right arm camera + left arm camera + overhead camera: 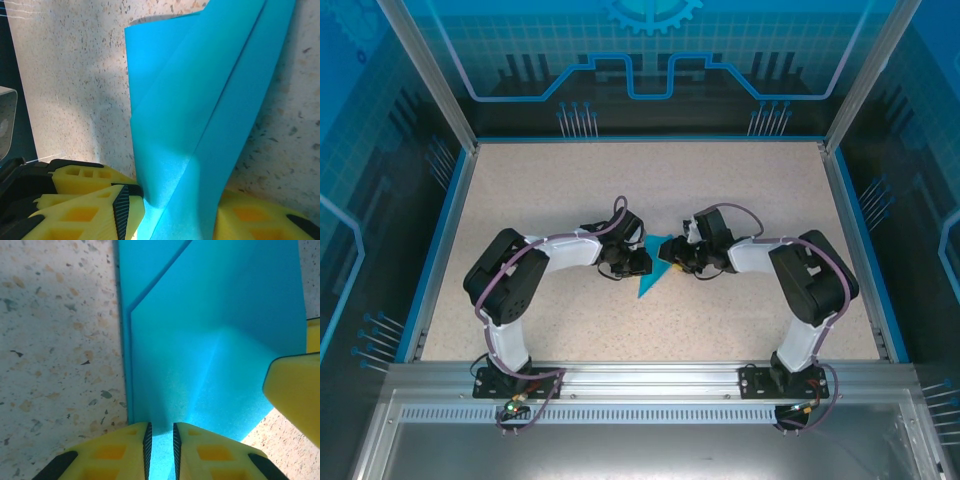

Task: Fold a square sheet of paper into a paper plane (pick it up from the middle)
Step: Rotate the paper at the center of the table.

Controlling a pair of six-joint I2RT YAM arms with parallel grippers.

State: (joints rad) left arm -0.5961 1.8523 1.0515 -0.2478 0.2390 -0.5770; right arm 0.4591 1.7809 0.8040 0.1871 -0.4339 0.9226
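On speckled table (520, 190), creased pointed cyan paper (650, 274)

Enclosure, contents as viewed from above:

- Table top (570, 190) – beige speckled stone pattern, matte, spreading out beneath the jaws on every side; soft grey shadow on it just left of them.
- Blue rim (442, 235) – a narrow border around the table, well out from the jaws.
- Back wall (520, 60) – dark, with cyan circuit lines and a gear emblem (652, 12), far beyond the jaws.
- Side panels (360, 200) – tinted blue with a grid print, flanking the jaws left and right.
- Aluminium posts (425, 72) – slanted, at the far corners.
- Aluminium rail (650, 380) and grey metal sheet (620, 450) – in front of the jaws, at the near edge.
- Light: even, from overhead.
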